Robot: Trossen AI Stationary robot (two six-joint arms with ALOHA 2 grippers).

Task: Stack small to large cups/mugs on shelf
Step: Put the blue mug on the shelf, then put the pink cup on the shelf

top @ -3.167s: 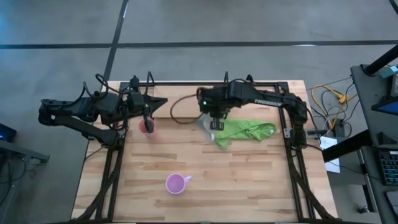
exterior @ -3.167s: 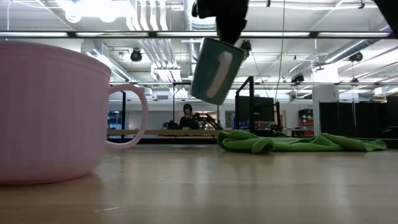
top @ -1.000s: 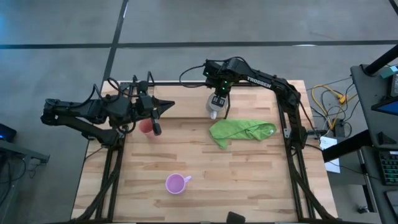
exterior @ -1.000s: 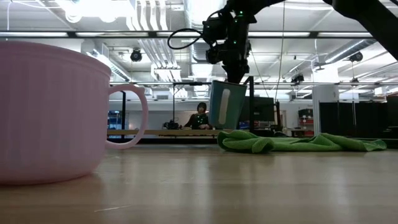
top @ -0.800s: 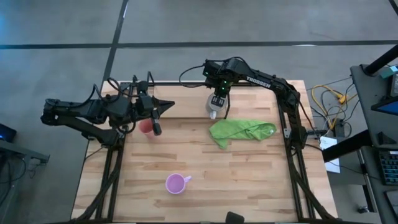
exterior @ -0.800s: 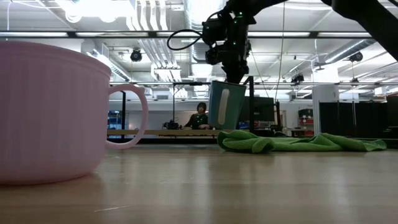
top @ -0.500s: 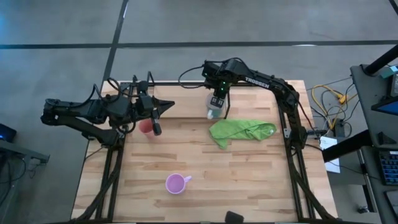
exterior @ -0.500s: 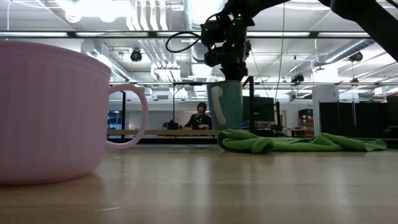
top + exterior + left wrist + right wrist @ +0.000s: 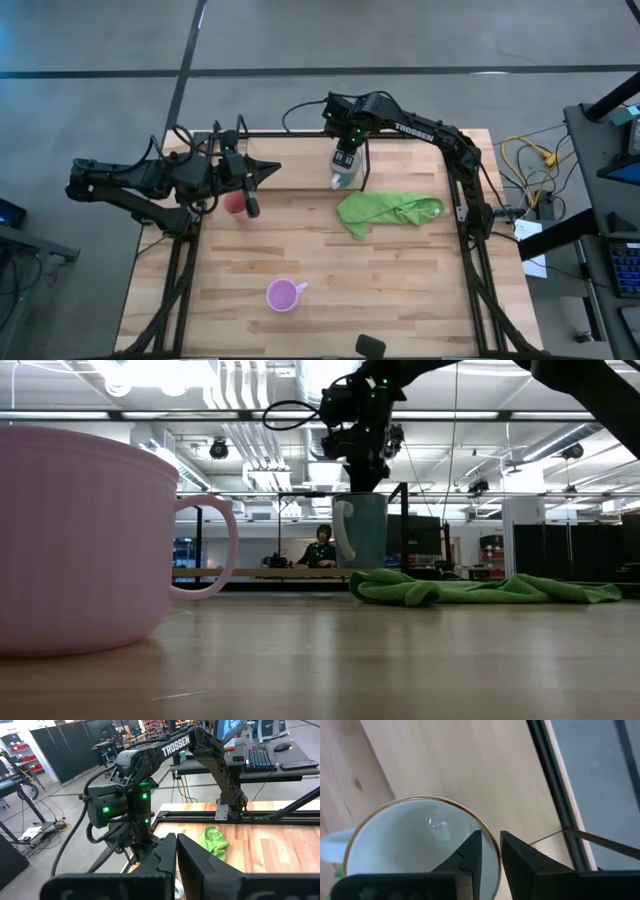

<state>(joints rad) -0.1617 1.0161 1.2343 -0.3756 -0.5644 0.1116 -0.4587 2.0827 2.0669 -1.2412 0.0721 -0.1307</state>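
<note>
On the left, the left gripper (image 9: 250, 205) is held high over the table, clear of the red cup (image 9: 235, 204), its fingers (image 9: 165, 855) pressed together in the left wrist view with nothing between them. The lilac mug (image 9: 283, 295) stands alone near the table's front edge, open side up and empty from above, its handle toward the right (it fills the left of the low view (image 9: 90, 540)). At centre, the right gripper (image 9: 344, 163) has opened around the rim of the grey mug (image 9: 342, 178), one finger (image 9: 470, 857) inside and one outside. The right wrist view shows the mug's gold-edged mouth and a bare, empty inside, which neither wide view reveals. Compared with 3.2 seconds ago, when the mug hung tilted above the green cloth (image 9: 388, 211), it has travelled toward the table's back rail and now stands upright on the raised board, handle to the left in the low view (image 9: 362, 530), just behind the cloth. Only the low view shows a person (image 9: 321, 547) seated far behind.
</note>
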